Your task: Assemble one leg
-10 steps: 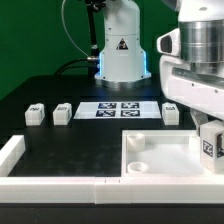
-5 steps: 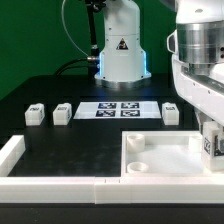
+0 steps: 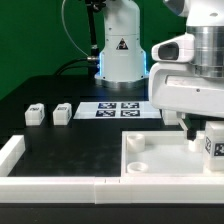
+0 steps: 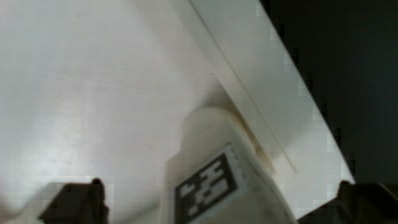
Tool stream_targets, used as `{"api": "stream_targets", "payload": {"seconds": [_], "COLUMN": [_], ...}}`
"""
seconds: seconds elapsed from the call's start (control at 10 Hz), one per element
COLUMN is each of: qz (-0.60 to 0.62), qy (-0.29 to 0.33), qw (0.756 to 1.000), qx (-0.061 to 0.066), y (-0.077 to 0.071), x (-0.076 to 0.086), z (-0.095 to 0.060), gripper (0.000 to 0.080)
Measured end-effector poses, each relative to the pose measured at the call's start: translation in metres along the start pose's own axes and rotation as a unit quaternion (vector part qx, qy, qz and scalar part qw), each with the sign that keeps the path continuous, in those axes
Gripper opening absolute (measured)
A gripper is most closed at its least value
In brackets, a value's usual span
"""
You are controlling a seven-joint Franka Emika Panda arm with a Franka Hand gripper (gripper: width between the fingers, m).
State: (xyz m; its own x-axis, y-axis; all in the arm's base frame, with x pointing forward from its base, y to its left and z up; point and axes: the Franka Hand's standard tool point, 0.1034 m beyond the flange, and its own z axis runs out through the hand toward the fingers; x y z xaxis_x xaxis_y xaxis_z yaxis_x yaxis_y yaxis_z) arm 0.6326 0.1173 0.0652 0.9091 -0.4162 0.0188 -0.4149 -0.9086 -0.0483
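A white leg (image 3: 212,146) with a black-and-white tag stands in the near right corner of the large white tray (image 3: 160,158). My gripper (image 3: 208,134) hangs right over it. In the wrist view the leg (image 4: 226,180) stands between my dark fingertips (image 4: 75,202), with a gap on each side, so the gripper (image 4: 221,205) is open around it. Two more legs (image 3: 35,114) (image 3: 62,113) stand on the black table at the exterior view's left. A fourth leg is partly hidden behind my hand.
The marker board (image 3: 112,110) lies at the back middle of the table. Long white rails run along the front (image 3: 60,186) and at the exterior view's left (image 3: 10,152). The robot base (image 3: 120,50) stands behind the board.
My hand has turned, now partly covering the leg beside the marker board. The leg in the tray corner has stayed where it was.
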Motion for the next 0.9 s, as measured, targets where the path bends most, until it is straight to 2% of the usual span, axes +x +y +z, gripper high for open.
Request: {"api": "stream_targets", "payload": {"seconds": [0.1, 0.2, 0.4, 0.5, 0.6, 0.7, 0.9], "qz": [-0.163, -0.236, -0.204, -0.159, -0.091, -0.070, 0.060], "qy": [0.019, 0.021, 0.021, 0.020, 0.019, 0.019, 0.015], "qw": [0.986, 0.972, 0.979, 0.987, 0.996, 0.997, 0.998], "qx": [-0.006, -0.006, -0.005, -0.003, 0.001, 0.002, 0.007], "y": [0.0020, 0.0023, 0.0018, 0.0013, 0.0002, 0.0001, 0.0000], "x": [0.0090, 0.0152, 0.0142, 0.0138, 0.0130, 0.0128, 0.0121], "z": [-0.0049, -0.0095, -0.0076, -0.0074, -0.0072, -0.0070, -0.0053], "gripper": [0.0649, 0.0649, 0.0649, 0.0511, 0.0309, 0.0291, 0.0291]}}
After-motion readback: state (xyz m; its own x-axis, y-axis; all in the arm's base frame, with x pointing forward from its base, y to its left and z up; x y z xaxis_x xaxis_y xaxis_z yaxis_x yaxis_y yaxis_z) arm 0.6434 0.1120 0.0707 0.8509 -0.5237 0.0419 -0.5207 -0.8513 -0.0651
